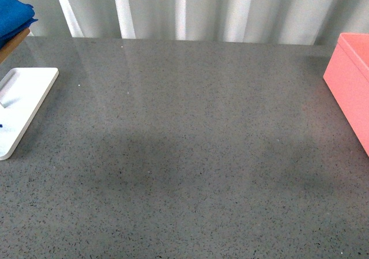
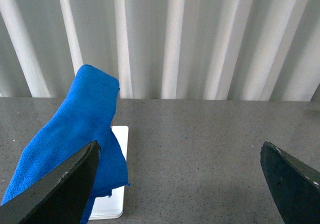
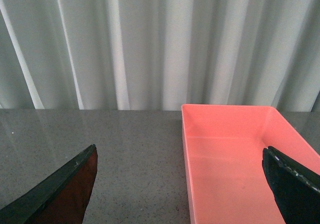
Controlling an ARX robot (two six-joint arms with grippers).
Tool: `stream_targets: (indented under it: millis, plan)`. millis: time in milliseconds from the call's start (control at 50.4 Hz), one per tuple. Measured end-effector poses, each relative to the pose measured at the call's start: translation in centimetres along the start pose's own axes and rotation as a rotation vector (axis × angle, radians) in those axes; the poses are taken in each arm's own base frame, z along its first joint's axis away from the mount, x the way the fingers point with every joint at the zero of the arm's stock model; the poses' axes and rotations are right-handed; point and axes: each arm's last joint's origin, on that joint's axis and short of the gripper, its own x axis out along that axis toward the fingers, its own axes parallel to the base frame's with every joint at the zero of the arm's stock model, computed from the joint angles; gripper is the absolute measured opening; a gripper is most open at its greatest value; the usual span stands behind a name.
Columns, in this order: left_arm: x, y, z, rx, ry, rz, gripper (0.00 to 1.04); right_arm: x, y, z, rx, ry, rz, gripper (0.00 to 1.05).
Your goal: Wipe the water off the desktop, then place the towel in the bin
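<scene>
One royal-blue microfibre towel [image 2: 85, 119] far left, one salmon-pink box bin [image 3: 235, 174] right, interior shown only by right wrist view, left gripper [image 2: 180, 145] and right gripper [image 3: 180, 150] both parted, empty

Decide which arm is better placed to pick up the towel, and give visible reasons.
Left. The towel hangs at the far left of the desktop above the white base, beside the open left gripper in its wrist view. The right gripper faces the bin on the far right.

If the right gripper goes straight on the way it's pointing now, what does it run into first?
Probably the bin: its side wall lies almost dead ahead of the open right gripper. Depth is unclear, so it might touch the desktop first.
</scene>
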Motion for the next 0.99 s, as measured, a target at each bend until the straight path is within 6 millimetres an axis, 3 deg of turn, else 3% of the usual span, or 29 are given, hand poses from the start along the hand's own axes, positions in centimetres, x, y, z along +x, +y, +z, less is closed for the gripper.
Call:
stream_targets:
  millis: [992]
  plan:
    - [0.0,0.0,0.0,0.0,0.0,0.0,0.98,0.0,0.0,0.0,0.0,0.0,0.0,0.98]
